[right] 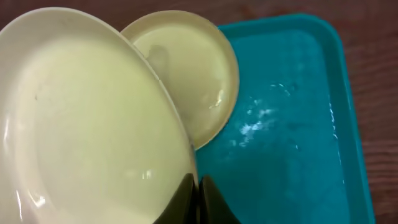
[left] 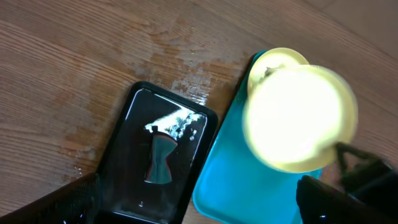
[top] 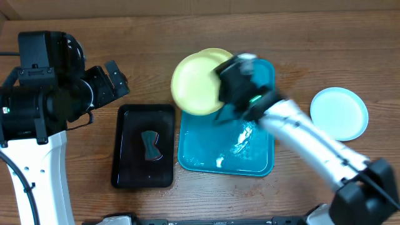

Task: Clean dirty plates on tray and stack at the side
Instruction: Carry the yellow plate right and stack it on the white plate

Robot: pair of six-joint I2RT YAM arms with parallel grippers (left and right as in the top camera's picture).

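Right gripper [right: 199, 188] pinches upper plate [right: 87, 124] over lower plate [right: 194, 68] on tray [right: 298, 155].

The upper plate [right: 93, 124], cropped at left, hides part of the lower plate [right: 193, 68].

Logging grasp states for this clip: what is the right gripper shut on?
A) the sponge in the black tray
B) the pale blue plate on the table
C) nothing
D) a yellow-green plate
D: the right wrist view shows the right gripper pinching the rim of a yellow-green plate over the blue tray, while the sponge lies in the black tray and the pale blue plate sits untouched.
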